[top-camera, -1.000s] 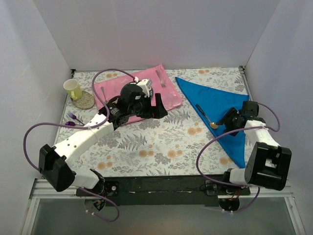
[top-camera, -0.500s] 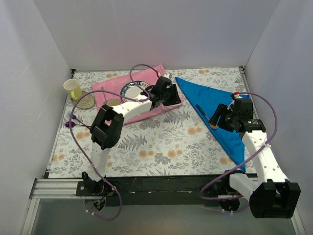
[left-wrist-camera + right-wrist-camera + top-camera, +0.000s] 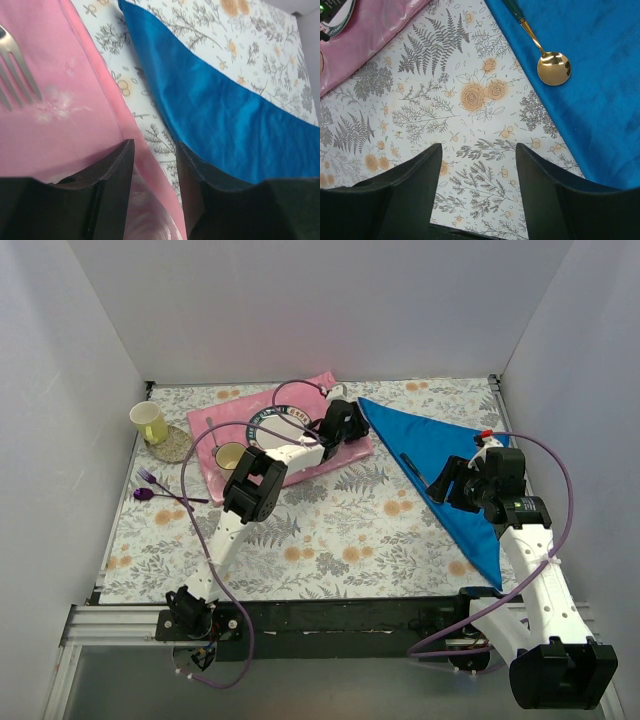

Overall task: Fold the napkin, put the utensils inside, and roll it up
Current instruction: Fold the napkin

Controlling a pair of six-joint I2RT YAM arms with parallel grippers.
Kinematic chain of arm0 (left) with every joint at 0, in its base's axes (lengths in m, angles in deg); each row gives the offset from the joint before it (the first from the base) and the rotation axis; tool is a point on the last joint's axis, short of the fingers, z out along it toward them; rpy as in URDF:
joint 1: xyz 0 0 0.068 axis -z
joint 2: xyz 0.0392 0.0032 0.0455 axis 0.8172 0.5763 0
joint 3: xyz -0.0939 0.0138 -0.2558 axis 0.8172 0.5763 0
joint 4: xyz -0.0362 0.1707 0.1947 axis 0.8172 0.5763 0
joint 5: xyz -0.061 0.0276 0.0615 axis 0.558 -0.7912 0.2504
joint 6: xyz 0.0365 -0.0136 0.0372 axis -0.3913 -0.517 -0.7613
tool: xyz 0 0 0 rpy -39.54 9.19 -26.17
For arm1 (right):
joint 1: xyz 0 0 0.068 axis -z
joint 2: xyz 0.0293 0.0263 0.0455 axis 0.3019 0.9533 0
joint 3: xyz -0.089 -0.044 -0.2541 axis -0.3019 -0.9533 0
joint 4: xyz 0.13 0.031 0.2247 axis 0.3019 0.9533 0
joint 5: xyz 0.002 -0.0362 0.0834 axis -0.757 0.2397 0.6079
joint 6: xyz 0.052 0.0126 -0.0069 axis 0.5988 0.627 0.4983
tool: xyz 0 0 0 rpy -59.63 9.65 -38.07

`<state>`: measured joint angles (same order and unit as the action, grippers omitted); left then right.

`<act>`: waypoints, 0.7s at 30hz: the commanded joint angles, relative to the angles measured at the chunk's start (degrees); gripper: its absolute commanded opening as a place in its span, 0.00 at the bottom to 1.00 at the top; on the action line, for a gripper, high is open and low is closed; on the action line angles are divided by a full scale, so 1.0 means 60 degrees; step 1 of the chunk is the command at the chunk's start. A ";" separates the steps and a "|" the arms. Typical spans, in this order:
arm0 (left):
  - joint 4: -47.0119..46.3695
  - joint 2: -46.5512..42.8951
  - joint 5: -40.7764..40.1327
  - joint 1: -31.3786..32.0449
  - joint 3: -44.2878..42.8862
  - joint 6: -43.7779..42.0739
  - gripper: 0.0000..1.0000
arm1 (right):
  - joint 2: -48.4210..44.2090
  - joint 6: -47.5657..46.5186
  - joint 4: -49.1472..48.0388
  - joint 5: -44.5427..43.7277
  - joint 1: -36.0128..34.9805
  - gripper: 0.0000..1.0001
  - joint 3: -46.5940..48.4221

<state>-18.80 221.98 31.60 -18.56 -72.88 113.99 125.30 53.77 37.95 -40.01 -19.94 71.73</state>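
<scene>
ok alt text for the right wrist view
A gold spoon lies on the blue napkin at upper right, on a floral tablecloth. The right end effector hangs open and empty at the bottom; a pink placemat shows upper left.

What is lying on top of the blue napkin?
The gold spoon lies on the napkin, near its edge. In the top view the right gripper hides its bowl.
</scene>
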 commanded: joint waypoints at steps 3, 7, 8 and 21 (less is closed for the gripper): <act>-0.1224 0.0323 -0.0300 -0.0314 -0.0894 0.0873 0.39 | -0.0008 -0.0310 0.0120 -0.0139 -0.0015 0.69 0.0439; -0.1444 0.1041 0.0065 -0.0577 -0.1392 0.2220 0.36 | 0.0036 -0.0280 -0.0011 -0.0109 -0.0015 0.68 0.0380; -0.1386 0.1202 0.0167 -0.0636 -0.1554 0.2513 0.35 | 0.0050 -0.0280 -0.0026 -0.0124 -0.0015 0.69 0.0380; -0.1400 0.2683 -0.0008 -0.0666 -0.3136 0.3644 0.36 | -0.0125 -0.0237 -0.0114 -0.0139 0.0000 0.68 0.0204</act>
<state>-27.12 235.75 32.13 -22.71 -88.79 133.75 125.71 52.81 38.41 -40.56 -19.94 71.77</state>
